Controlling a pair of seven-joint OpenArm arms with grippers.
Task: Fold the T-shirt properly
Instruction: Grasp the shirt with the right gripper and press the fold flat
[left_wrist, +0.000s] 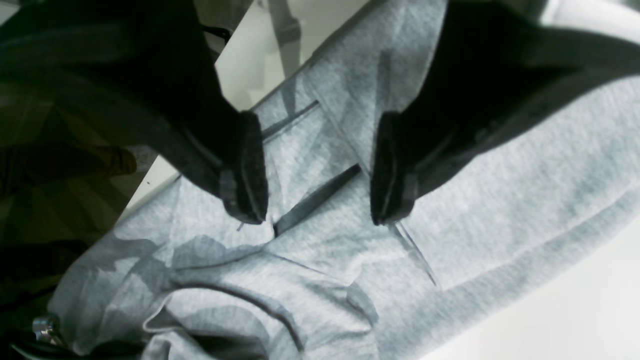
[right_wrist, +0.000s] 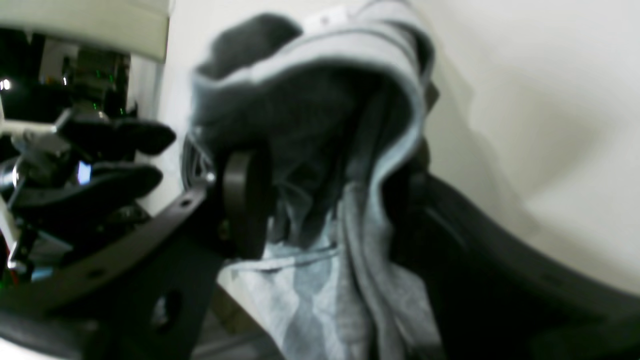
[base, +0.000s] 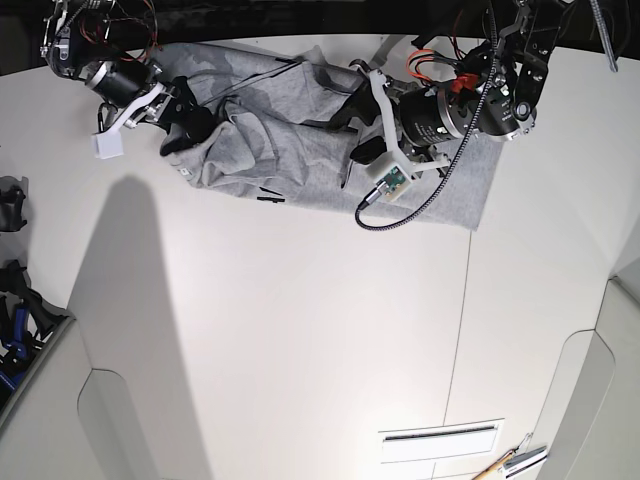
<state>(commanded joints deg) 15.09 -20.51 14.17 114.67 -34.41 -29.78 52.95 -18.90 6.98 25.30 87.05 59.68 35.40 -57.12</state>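
On the white table (base: 300, 330), my right gripper (right_wrist: 320, 200) is open around part of the grey T-shirt (base: 280, 140), and my left gripper (left_wrist: 317, 170) hangs open above it.

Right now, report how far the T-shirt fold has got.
Early stage. No neat fold shows: the T-shirt lies bunched and creased on the table. In hand: the right end effector is open around a gathered wad of fabric, while the left end effector hangs open over wrinkled cloth. Left: flattening and every fold.

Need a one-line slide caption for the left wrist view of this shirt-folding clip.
Left gripper hovers open above the crumpled grey T-shirt, a dark crease showing between its pads, white table beyond the hem.
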